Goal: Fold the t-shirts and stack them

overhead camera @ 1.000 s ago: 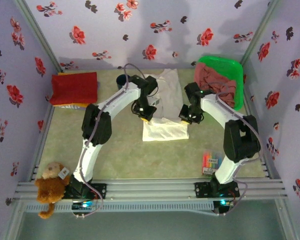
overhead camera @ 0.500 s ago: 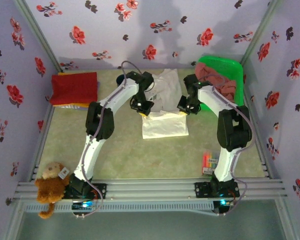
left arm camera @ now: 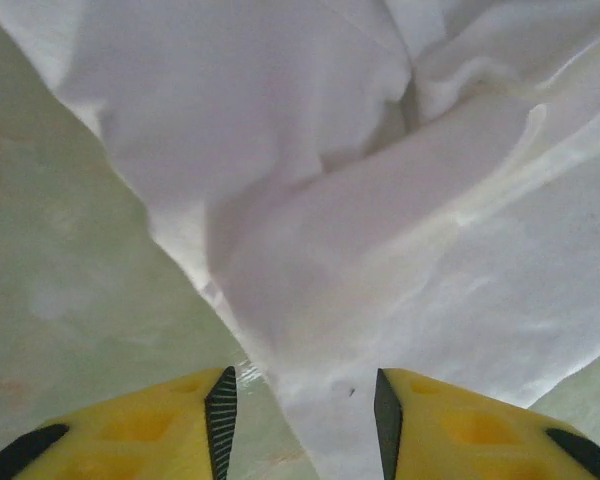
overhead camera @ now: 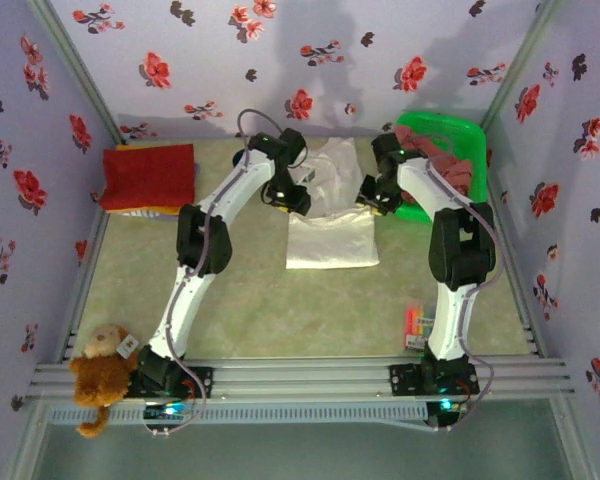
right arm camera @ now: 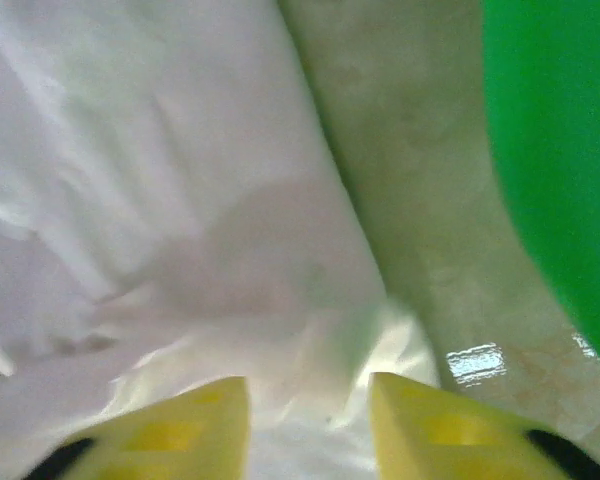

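T-shirts are seen in three places about the grippers. A white t-shirt is spread on the table between the left gripper and the right gripper. Its near part is laid flat as a rectangle on the base side of both grippers, and its far part is rumpled between and beyond them.

A green basket is set just to the right of the right gripper, and dusty-pink t-shirts are heaped in it. A folded red t-shirt is laid well to the left of the left gripper, by the left wall.

In the left wrist view, the left gripper is seen with its fingers apart, and creased white cloth is spread under and ahead of them. In the right wrist view, the right gripper is likewise seen with its fingers apart over the white cloth. The cloth's edge runs ahead of them and the basket wall is at the far right. Nothing is clamped by either gripper.

A brown teddy bear is propped near the left arm's base. A small pack of coloured markers is laid near the right arm's base.
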